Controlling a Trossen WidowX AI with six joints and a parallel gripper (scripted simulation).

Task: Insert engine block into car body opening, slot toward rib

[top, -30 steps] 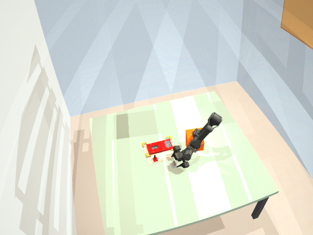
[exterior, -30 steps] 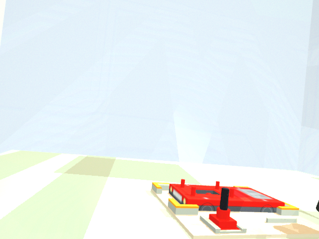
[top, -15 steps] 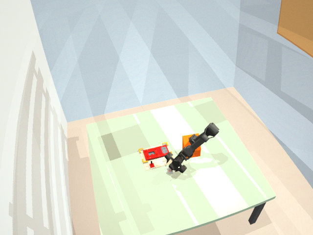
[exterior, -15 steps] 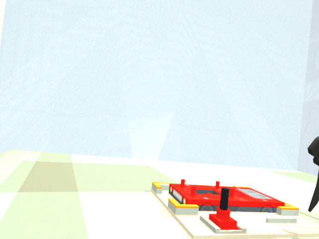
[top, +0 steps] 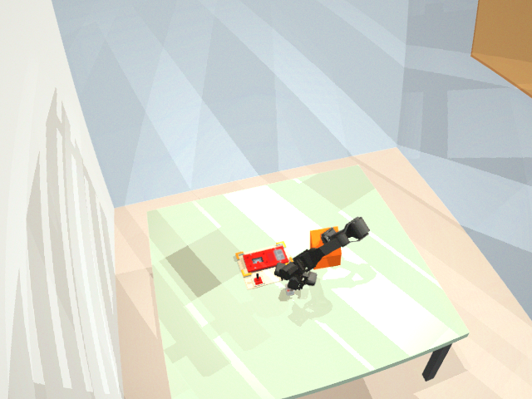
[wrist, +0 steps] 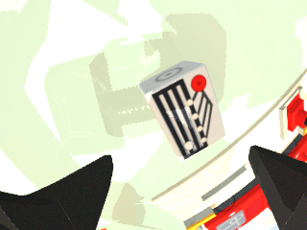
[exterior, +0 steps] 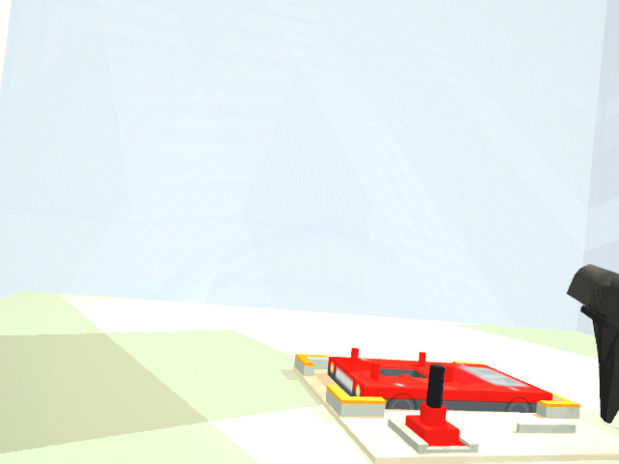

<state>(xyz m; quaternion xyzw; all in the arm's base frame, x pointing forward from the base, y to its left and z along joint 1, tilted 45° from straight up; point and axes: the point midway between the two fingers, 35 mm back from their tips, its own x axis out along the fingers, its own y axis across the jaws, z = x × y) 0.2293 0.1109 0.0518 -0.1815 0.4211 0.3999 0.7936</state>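
The engine block is seen on the tabletop, outside the car body. The tool is spread nearly fully, with nothing gripped. The block is judged light, stiff and perhaps slick. It is best taken squarely by opposite upright sides, low enough to limit tipping, with its slot side kept unpinched.

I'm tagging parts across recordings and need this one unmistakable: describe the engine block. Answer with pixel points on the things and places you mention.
On the pale green table [top: 412, 274], find the board [exterior: 489, 447] carrying the red car body [top: 264, 258] [exterior: 450, 390]. Just off its edge sits the engine block [top: 289, 292] [wrist: 189, 112], a small grey-white block. Black stripes and one red disc mark it, unlike the red piece with the black upright handle [top: 258, 278] [exterior: 433, 420].
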